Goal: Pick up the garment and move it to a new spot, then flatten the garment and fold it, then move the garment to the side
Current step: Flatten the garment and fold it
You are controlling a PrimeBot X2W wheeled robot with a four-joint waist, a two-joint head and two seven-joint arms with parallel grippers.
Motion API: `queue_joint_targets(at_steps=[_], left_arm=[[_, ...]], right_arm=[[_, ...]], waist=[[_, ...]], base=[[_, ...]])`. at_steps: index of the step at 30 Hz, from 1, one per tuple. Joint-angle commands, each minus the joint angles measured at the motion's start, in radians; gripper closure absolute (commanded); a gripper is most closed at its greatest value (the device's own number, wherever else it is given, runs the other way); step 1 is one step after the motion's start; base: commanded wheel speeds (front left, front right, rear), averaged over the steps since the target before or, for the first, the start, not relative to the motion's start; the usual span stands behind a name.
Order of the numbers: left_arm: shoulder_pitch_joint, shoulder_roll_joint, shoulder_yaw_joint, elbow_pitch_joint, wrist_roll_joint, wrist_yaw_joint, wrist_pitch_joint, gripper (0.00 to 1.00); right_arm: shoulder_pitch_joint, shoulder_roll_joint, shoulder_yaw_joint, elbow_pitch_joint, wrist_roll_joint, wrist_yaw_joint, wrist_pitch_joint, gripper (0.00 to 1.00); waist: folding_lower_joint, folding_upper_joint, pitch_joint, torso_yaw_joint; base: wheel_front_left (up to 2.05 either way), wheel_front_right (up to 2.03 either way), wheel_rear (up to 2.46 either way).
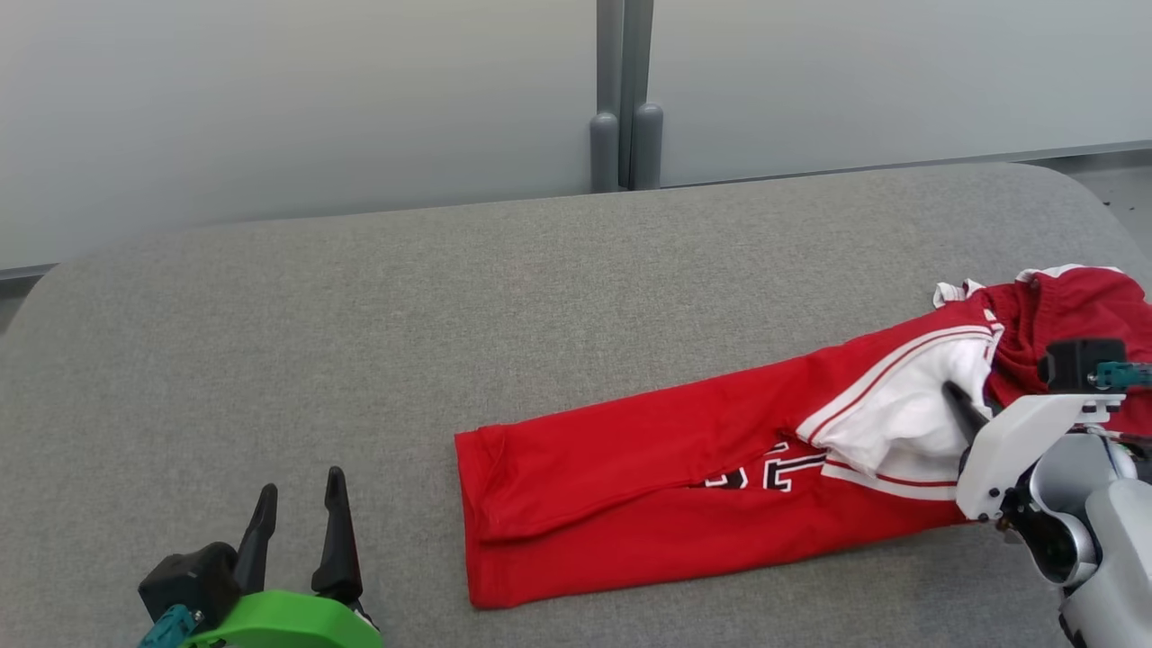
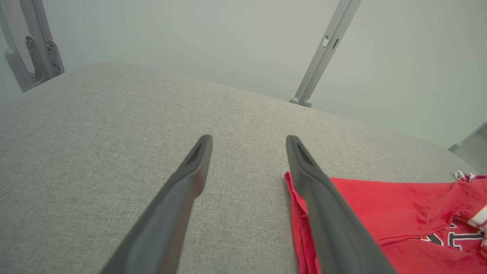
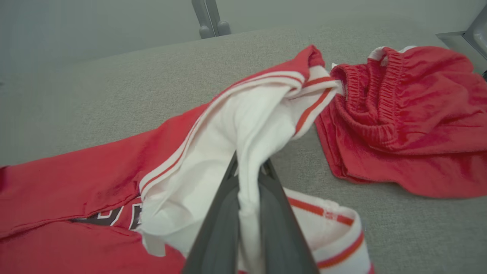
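Right claw [image 3: 249,163] pinching garment [image 3: 95,179], crumpled (red, white)

Grey fabric table [image 1: 360,315], grey posts [image 1: 605,153]

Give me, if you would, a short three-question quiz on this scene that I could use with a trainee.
1. Multiple choice: what does the right gripper pinch?
A) a fold of white fabric of the garment
B) the garment's red hem end
C) nothing

2. True or false: the left gripper stands open and holds nothing.

3. Fill in the missing word: the garment lies on a ___ fabric-covered table.

Key: 1 A; 2 true; 3 grey.
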Motion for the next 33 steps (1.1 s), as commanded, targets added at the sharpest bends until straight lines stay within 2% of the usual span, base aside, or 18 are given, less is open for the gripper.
queue_joint_targets(at_steps=[1, 11, 17, 24, 27, 33], left_arm=[[0.007, 0.004, -0.002, -0.002, -0.004, 0.004, 0.002, 0.00], [-0.006, 0.001, -0.007, 0.002, -0.008, -0.003, 0.000, 0.00], [-0.013, -0.005, -0.011, 0.004, -0.007, -0.006, -0.002, 0.00], [-0.035, -0.014, -0.021, 0.013, -0.004, -0.015, -0.007, 0.00], [-0.050, -0.025, -0.032, 0.022, -0.001, -0.023, -0.008, 0.00], [-0.075, -0.043, -0.046, 0.049, 0.000, -0.041, -0.013, 0.00]], right_arm=[[0.027, 0.011, 0.010, -0.067, 0.021, -0.002, 0.021, 1.00], [0.116, 0.092, 0.062, -0.375, 0.029, -0.001, 0.108, 1.00], [0.143, 0.155, 0.118, -0.434, 0.006, -0.001, 0.145, 1.00], [0.090, 0.230, 0.213, -0.362, -0.074, -0.001, 0.107, 1.00], [0.055, 0.267, 0.267, -0.271, -0.089, -0.001, 0.073, 1.00], [-0.010, 0.295, 0.336, -0.096, -0.087, -0.001, 0.020, 1.00]], waist=[[0.0000, 0.0050, -0.003, -0.007], [0.0000, 0.0050, -0.010, 0.023], [0.0000, 0.0050, -0.012, 0.044], [0.0000, 0.0050, -0.008, 0.075], [0.0000, 0.0050, -0.002, 0.098], [0.0000, 0.0050, 0.008, 0.140]], base=[[0.00, 0.00, 0.00], [0.00, 0.00, 0.00], [0.00, 0.00, 0.00], [0.00, 0.00, 0.00], [0.00, 0.00, 0.00], [0.00, 0.00, 0.00]])
